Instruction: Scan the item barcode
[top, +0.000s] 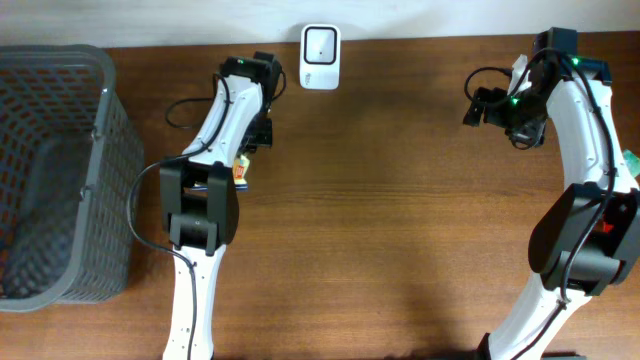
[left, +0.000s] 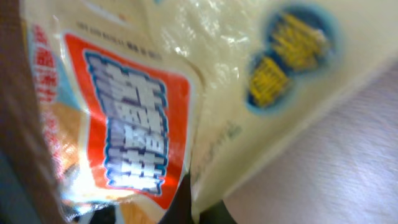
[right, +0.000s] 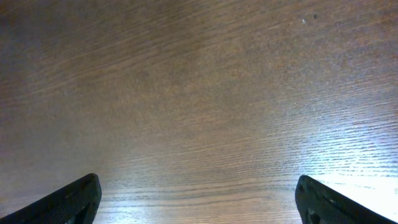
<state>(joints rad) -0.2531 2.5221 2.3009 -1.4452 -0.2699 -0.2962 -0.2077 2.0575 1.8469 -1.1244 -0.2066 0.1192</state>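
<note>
Snack packet (left: 211, 74): left-centre of surface (top: 400, 210), clenched in left gripper (top: 262, 130); label (left: 134, 124) faces wrist camera, long axis cannot tell. Right gripper (right: 199, 202) released. Basket (top: 100, 120) at left edge, scanner (top: 320, 43) at far edge, open wood right of packet

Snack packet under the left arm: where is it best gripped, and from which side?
Grip the snack packet by its thin flat edge, likely from above with the left pincer, which looks shut on it. The film is soft and creased, so pinching an edge suits better than spanning its body. No barcode shows.
</note>
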